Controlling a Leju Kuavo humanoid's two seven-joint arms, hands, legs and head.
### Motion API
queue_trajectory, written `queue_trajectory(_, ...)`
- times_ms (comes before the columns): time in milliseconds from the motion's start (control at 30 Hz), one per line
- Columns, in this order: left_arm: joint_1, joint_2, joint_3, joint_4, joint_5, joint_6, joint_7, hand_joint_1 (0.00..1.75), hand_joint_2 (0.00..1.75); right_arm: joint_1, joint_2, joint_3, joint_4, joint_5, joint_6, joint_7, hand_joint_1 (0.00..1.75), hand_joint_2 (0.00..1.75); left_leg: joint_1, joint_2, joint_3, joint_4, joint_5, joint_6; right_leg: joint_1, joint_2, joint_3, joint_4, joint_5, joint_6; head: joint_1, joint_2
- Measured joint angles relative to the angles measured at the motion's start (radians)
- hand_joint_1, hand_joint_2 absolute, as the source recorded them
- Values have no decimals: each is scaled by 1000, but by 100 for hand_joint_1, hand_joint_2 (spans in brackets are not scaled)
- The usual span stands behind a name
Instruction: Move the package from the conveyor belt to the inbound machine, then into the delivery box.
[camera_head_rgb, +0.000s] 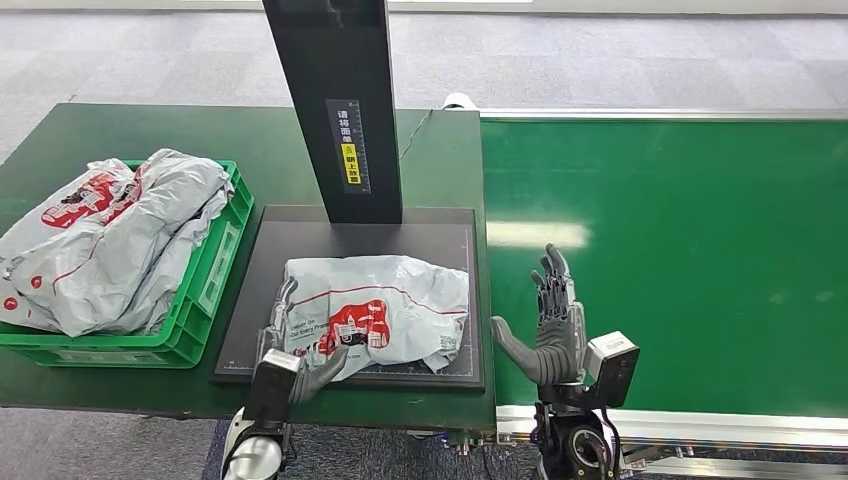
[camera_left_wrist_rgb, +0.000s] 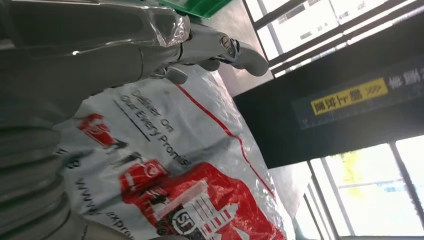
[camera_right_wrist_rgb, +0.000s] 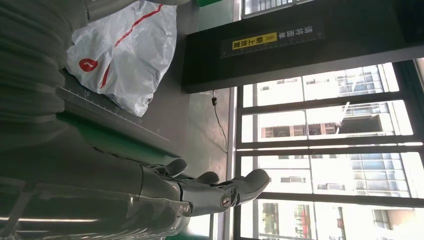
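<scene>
A grey-white plastic package (camera_head_rgb: 385, 310) with red printing lies flat on the black platform (camera_head_rgb: 300, 235) of the inbound machine, below its dark upright column (camera_head_rgb: 340, 100). My left hand (camera_head_rgb: 295, 350) sits at the package's near-left corner. Its fingers (camera_left_wrist_rgb: 220, 47) stretch along the left edge and the thumb lies against the near edge, and one fingertip touches the printed bag (camera_left_wrist_rgb: 200, 175). My right hand (camera_head_rgb: 548, 330) is open, fingers spread, over the green conveyor belt (camera_head_rgb: 680, 260) just right of the platform. The right wrist view looks past the right hand (camera_right_wrist_rgb: 200, 192) at the package (camera_right_wrist_rgb: 127, 55).
The green delivery box (camera_head_rgb: 215, 270) stands left of the platform, piled with several similar grey packages (camera_head_rgb: 110, 235). Platform and box rest on a dark green table (camera_head_rgb: 120, 135). A cable runs across the table behind the column.
</scene>
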Motion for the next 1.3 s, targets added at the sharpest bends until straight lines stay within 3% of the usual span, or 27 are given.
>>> queue_trajectory(267, -189, 22, -81, 249, -144, 29, 40, 0, 175, -12, 6, -2, 3, -16, 4, 13, 0, 175, 0, 0, 1, 0, 1, 0, 0, 0, 1, 0, 1, 0, 0, 0)
queue_trajectory(567, -262, 10, -245, 410, -250, 32, 103, 4, 175, -45, 7, 3, 33, -22, 13, 21, 0, 175, -1, -1, 1, 0, 1, 1, -2, -1, 3, 0, 0, 0, 0, 0)
queue_trajectory(700, -265, 14, -279, 429, -257, 55, 126, 165, 175, -65, 7, 10, 57, -25, 25, 24, 0, 175, -1, -1, 4, 0, 0, 1, -1, -1, 6, 0, 0, 0, 0, 0)
queue_trajectory(733, -264, 16, -283, 429, -259, 60, 129, 171, 175, -69, 7, 11, 64, -26, 26, 24, 0, 175, -1, -1, 5, 0, 0, 0, -1, -1, 7, 0, 0, 0, 0, 0)
queue_trajectory(1300, -239, 51, -293, 390, -248, 95, 138, 175, 175, -109, 7, 35, 128, -33, 42, 27, 0, 175, -1, -1, 10, -1, 0, 0, -1, -1, 11, 0, 0, 0, 0, 0)
